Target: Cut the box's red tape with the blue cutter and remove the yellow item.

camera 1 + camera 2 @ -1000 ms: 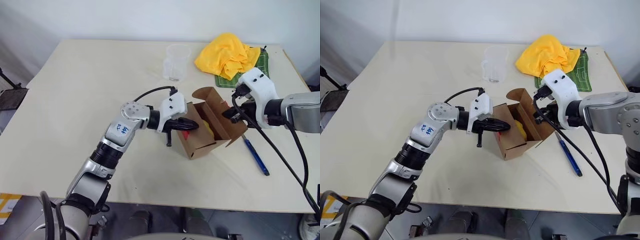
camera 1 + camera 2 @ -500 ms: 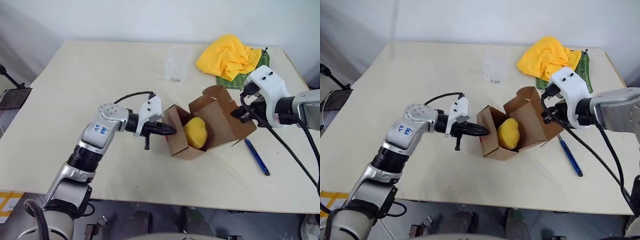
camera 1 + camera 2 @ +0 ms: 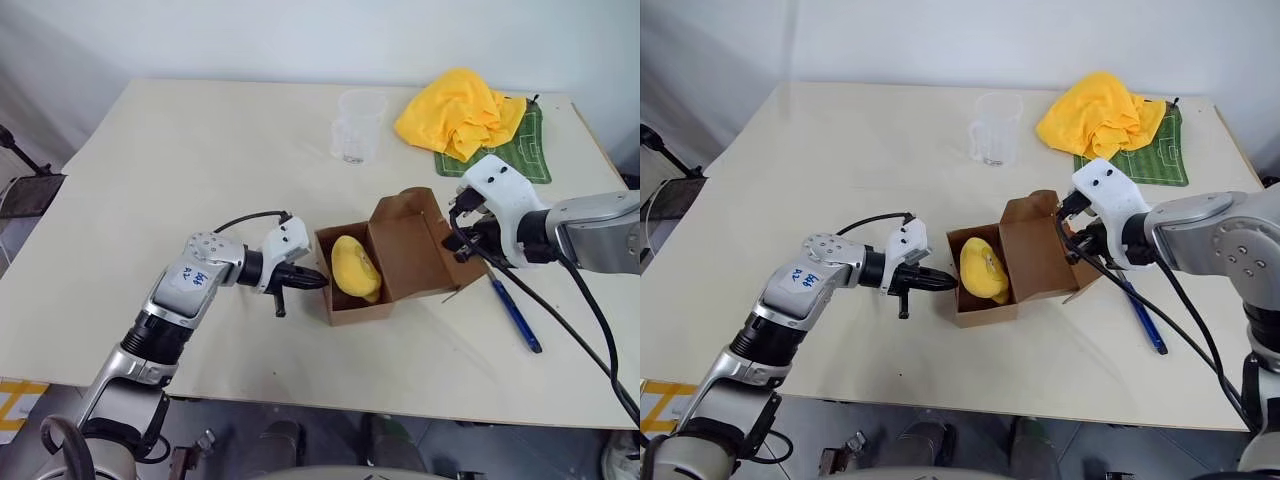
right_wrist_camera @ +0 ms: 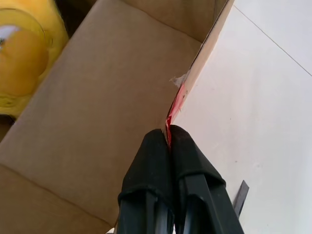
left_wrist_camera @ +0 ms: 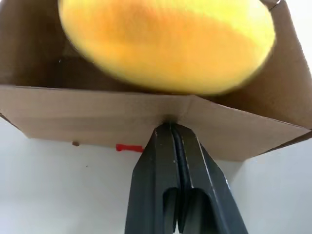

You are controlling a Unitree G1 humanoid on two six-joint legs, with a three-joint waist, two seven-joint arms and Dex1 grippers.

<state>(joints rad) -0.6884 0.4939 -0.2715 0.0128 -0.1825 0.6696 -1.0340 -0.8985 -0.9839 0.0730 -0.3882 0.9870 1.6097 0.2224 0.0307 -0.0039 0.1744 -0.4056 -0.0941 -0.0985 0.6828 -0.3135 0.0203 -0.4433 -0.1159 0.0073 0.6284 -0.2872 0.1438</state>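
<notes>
Near the middle of the pale table I have the small brown cardboard box lying open, its lid folded back toward my right side, and the rounded soft yellow item sits inside it, against the wall nearest my left arm. I judge that lump to be light and squashy, so it should give under the pads and not slip; I would pinch it across its exposed upper bulge, not down by the cardboard wall. The carton itself looks thin and easy to drag or crease. My left gripper has its fingers pressed together against the outside of the box's near wall, below the rim. My right gripper is clamped on the lid's edge, right at the torn red tape. The slim blue pen-shaped cutter lies on the table just beyond the lid.
</notes>
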